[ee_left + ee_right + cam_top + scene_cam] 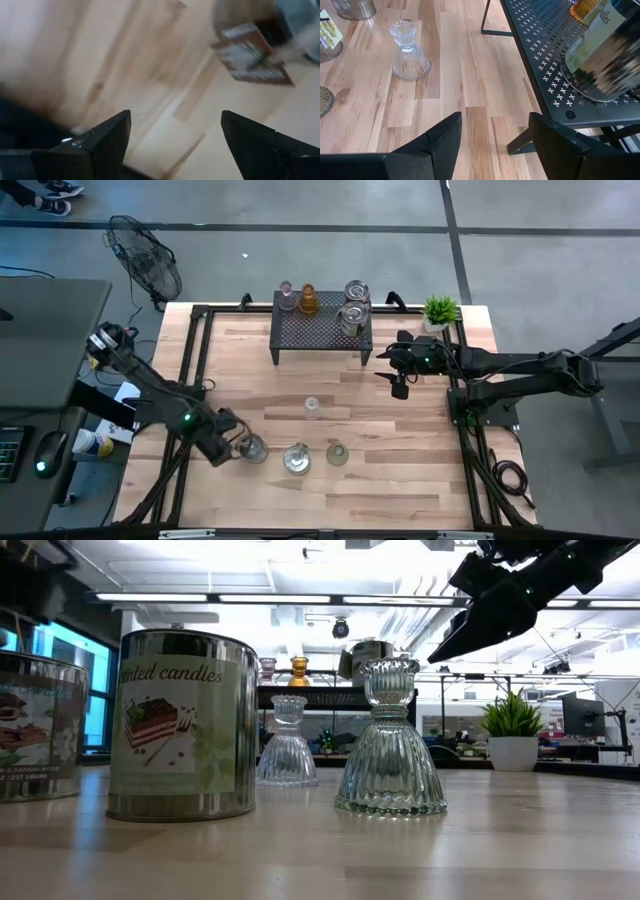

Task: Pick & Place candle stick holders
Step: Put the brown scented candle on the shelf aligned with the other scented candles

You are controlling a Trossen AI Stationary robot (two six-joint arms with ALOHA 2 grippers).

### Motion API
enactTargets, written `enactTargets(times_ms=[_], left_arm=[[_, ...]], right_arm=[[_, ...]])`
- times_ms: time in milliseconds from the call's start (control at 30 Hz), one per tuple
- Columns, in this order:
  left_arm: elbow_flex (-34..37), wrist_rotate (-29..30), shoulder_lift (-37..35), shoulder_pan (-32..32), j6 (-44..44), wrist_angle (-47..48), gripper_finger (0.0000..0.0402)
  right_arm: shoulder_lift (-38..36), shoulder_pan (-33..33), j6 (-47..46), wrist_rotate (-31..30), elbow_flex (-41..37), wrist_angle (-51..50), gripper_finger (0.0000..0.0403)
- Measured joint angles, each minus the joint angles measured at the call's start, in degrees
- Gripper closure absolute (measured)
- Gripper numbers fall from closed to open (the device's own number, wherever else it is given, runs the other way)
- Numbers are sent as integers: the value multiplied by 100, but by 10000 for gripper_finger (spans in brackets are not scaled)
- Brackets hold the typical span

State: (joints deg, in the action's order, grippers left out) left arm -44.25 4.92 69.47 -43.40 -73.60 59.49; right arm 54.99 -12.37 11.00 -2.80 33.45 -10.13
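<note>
Several candle stick holders stand on the wooden table (420,480). A clear ribbed one (312,407) (410,52) stands mid-table. Near the front edge stand a silvery tin (252,448), a labelled tin (296,458) (180,725) and a ribbed glass holder (337,452) (390,740). On the black shelf (320,330) stand a pinkish holder (287,295), an amber one (309,300) and two silvery tins (354,305). My left gripper (232,444) (172,145) hangs open, pointing down beside the silvery tin, nothing between its fingers. My right gripper (400,383) (495,140) hovers open near the shelf's right end.
A small potted plant (439,310) (512,730) stands at the table's far right corner. The shelf's legs (520,145) stand close in front of my right gripper. Bare wood lies between the shelf and the front row. A fan (145,260) stands off the table's far left.
</note>
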Motion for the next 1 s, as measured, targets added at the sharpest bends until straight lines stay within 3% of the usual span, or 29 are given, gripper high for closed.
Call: enactTargets(times_ms=[233,467,800,1000], left_arm=[[595,758,5,-691,-168,-1225,97],[1193,948,7,-882,378,-2294,97],[1499,1678,7,-875,436,-2698,97],[1497,1715,7,-874,418,-2693,97]], right_arm=[[0,0,0,0,0,3,179],[0,-1,46,20,0,-35,179],[1,1,107,147,0,-37,179],[1,1,171,192,0,-46,179]])
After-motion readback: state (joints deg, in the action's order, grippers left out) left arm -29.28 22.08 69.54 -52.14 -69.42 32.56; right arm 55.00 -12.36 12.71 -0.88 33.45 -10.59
